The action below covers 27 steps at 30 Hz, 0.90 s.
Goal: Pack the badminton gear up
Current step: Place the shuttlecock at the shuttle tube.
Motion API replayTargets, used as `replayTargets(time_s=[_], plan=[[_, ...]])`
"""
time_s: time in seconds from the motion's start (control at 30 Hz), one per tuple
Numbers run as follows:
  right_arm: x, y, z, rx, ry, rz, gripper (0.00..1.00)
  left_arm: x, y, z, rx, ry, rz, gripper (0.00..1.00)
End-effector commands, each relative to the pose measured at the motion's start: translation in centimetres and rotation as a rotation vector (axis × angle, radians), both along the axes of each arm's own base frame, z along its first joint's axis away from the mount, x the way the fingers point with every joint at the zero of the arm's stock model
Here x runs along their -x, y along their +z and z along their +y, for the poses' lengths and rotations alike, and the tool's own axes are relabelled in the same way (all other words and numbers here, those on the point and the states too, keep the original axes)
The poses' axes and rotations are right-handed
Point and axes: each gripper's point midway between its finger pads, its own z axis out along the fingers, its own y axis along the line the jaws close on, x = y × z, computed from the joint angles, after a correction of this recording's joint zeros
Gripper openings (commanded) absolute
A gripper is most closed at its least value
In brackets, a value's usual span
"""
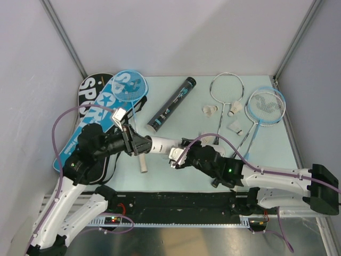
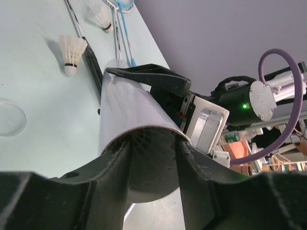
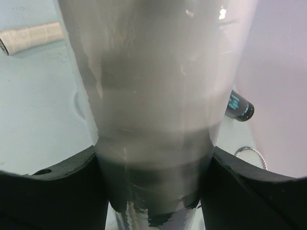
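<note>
The white tube [image 1: 160, 144] [image 2: 124, 105] [image 3: 153, 72] hangs tilted above the table, and my right gripper [image 1: 178, 154] [image 3: 153, 167] is shut on its far part. At its open mouth my left gripper [image 1: 139, 144] [image 2: 152, 153] stands open, with a feather shuttlecock [image 2: 153, 163] showing inside the tube between the fingers. The black teal-printed tube [image 1: 171, 105] [image 3: 239, 106] lies behind. Three shuttlecocks [image 1: 210, 110] [image 1: 235, 109] [image 1: 236, 127] lie by the silver racket [image 1: 226, 88] and a blue racket [image 1: 266, 105]. Another blue racket [image 1: 130, 85] rests on the blue cover [image 1: 90, 122] and the black cover [image 1: 93, 88].
The left racket's white handle [image 1: 143, 164] [image 3: 31, 37] lies just under the held tube. A clear round lid [image 2: 9, 117] lies on the table surface. Enclosure walls stand close on the left, back and right of the pale green table [image 1: 181, 122].
</note>
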Motion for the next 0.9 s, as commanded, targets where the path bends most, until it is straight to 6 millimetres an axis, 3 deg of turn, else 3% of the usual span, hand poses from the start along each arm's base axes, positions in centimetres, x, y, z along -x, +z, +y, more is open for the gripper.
replayTargets(time_s=[0.0,0.37,0.53,0.7,0.87], plan=[[-0.1,3.5,0.6,-0.102,0.008,-0.020,0.46,0.6,3.6,0.2,0.021,-0.025,-0.132,0.54],[0.1,3.5,-1.5,-0.121,-0.012,0.026,0.46,-1.6,7.5,1.1,-0.049,0.064,-0.259,0.67],[0.3,3.6,-1.8,-0.164,-0.036,0.070,0.47,-2.4,9.8,2.4,-0.059,0.160,-0.338,0.92],[0.1,6.7,-1.3,-0.370,-0.096,0.151,0.44,-2.5,9.7,3.9,-0.106,0.224,-0.429,0.99],[0.8,12.5,-0.7,-0.647,-0.081,0.230,0.44,-2.9,5.9,4.1,-0.183,0.210,-0.448,1.00]])
